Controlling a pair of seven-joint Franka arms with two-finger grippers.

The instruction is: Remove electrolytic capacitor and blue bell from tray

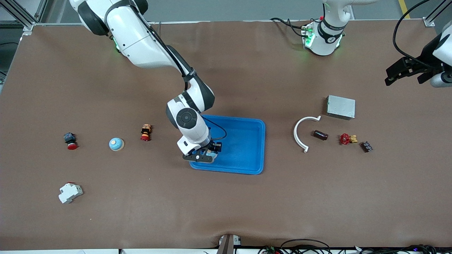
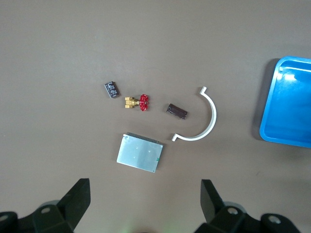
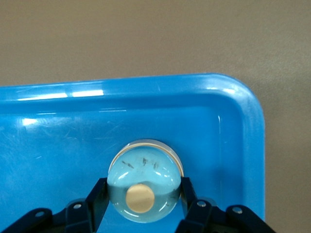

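Note:
A pale blue bell (image 3: 144, 182) with a cream button sits in the blue tray (image 3: 245, 145), in the corner nearest the front camera at the right arm's end. My right gripper (image 3: 144, 193) is shut on the bell, one finger against each side; it stands low over that tray corner (image 1: 207, 154). A second bell (image 1: 116, 144) of the same look rests on the table toward the right arm's end. The capacitor (image 1: 320, 135), a dark brown cylinder, lies on the table beside a white curved piece (image 1: 298, 135). My left gripper (image 1: 404, 74) waits open, high above the left arm's end of the table, over the capacitor (image 2: 177, 111) area.
Near the capacitor lie a red-and-brass valve (image 1: 346, 138), a small black part (image 1: 366, 146) and a grey metal box (image 1: 340, 107). Toward the right arm's end lie a red-capped button (image 1: 145, 132), another red button (image 1: 70, 140) and a white breaker (image 1: 70, 193).

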